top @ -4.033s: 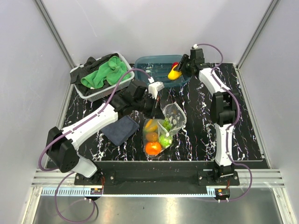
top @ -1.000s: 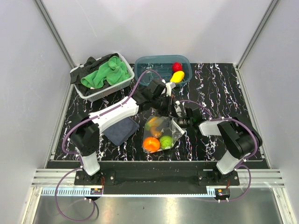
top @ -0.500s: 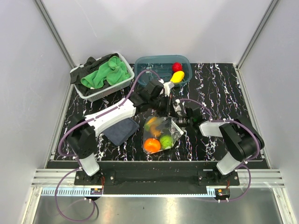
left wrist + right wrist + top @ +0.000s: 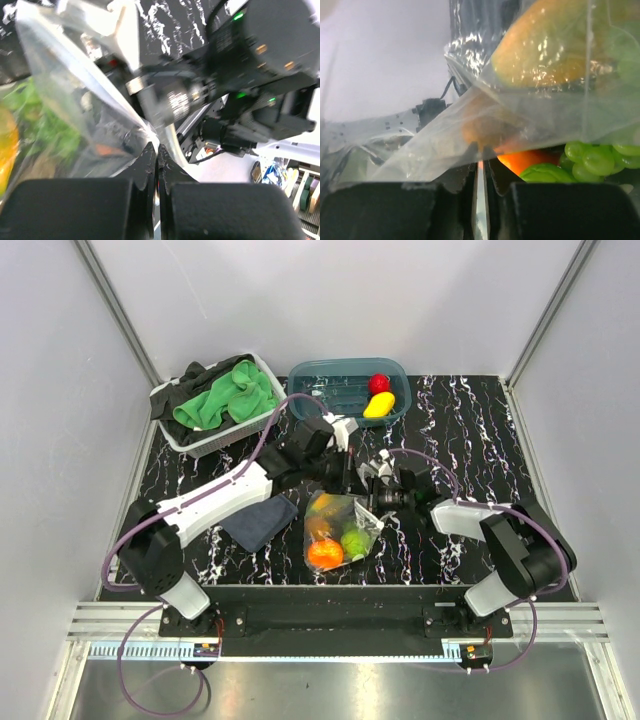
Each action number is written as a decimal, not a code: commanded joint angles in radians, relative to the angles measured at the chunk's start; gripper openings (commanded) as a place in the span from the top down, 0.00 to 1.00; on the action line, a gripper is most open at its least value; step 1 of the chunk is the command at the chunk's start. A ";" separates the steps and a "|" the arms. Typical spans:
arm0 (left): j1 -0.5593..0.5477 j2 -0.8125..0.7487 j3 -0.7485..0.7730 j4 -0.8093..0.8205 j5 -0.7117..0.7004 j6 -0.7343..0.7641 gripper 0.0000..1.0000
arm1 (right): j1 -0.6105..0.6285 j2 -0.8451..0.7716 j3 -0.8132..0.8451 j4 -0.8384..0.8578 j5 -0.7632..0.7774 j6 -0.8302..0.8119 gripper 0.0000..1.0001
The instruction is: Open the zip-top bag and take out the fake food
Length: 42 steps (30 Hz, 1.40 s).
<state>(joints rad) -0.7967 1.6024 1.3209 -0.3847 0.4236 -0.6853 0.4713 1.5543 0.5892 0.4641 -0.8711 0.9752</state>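
Both arms stretched low, meeting at centre — left pincer (image 4: 156,150) and right pincer (image 4: 481,152) each pinching zip-top bag (image 4: 372,518) rim.

We read no text, brand or number in any view. Pale marks on dark ring (image 4: 177,102) in left wrist view: too blurred for us to read. Zip-top bag (image 4: 345,512): no lettering we can make out on film. Small green lights on dark housing (image 4: 260,55): no sign beside them legible to us.
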 commanded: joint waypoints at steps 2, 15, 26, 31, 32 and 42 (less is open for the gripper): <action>0.042 -0.111 -0.075 0.049 -0.023 0.020 1.00 | 0.001 -0.083 0.044 -0.140 0.060 -0.104 0.87; 0.031 -0.023 0.035 0.125 0.081 -0.016 1.00 | 0.009 -0.036 0.123 -0.246 0.032 -0.171 0.65; 0.030 -0.033 -0.038 0.124 0.073 -0.028 1.00 | 0.000 -0.151 0.204 -0.717 0.526 -0.377 0.29; 0.028 -0.048 -0.083 0.153 0.083 -0.049 1.00 | 0.000 -0.077 0.238 -0.653 0.469 -0.380 0.27; 0.025 -0.041 -0.078 0.153 0.087 -0.051 1.00 | 0.000 -0.053 0.241 -0.641 0.466 -0.371 0.26; -0.001 0.028 -0.015 0.150 0.133 -0.045 1.00 | 0.000 0.019 0.284 -0.576 0.572 -0.342 0.38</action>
<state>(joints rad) -0.7910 1.6131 1.2564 -0.2813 0.4995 -0.7326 0.4713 1.5471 0.8135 -0.1631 -0.3813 0.6357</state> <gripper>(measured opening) 0.015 0.635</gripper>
